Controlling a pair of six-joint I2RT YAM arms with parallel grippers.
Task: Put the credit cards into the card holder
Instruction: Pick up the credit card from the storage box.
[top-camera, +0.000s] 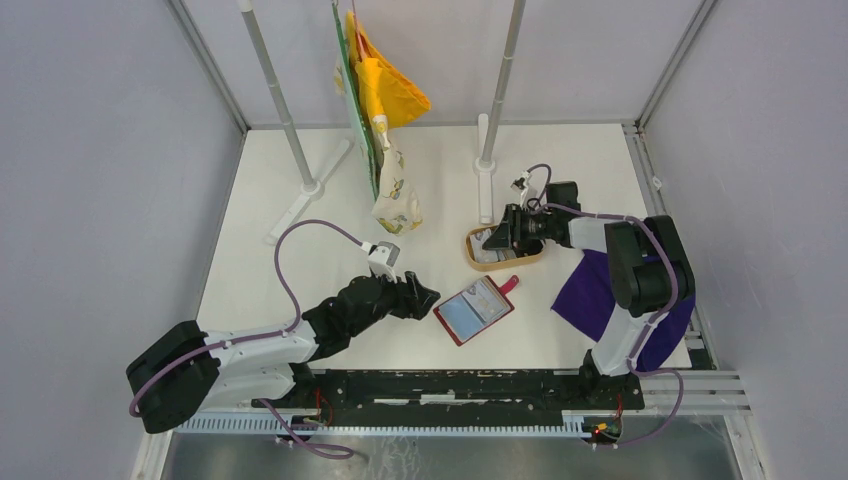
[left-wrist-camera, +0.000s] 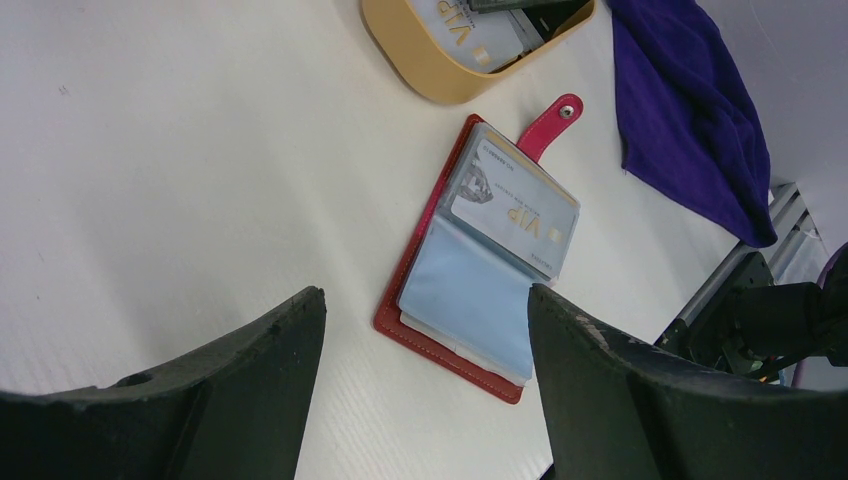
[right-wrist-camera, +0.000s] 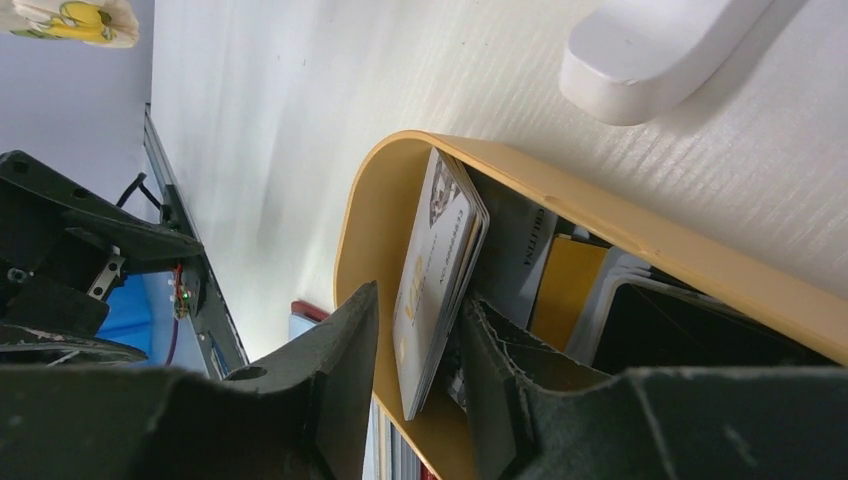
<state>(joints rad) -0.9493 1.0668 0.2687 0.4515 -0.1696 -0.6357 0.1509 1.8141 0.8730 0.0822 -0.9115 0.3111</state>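
Right wrist view: the right tool (right-wrist-camera: 418, 295) straddles a thin, glossy pale card (right-wrist-camera: 440, 260) standing on its long edge inside the oval wooden tray (right-wrist-camera: 640, 235); whether it pinches cannot be told. The dark-red leathery card holder (top-camera: 475, 310) lies open on the tabletop just below the tray, with the left tool (top-camera: 422, 297) gaping beyond it.

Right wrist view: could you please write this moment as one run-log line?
right end effector: astride cards in tray, not clamped | left end effector: open, empty | holder: lying open
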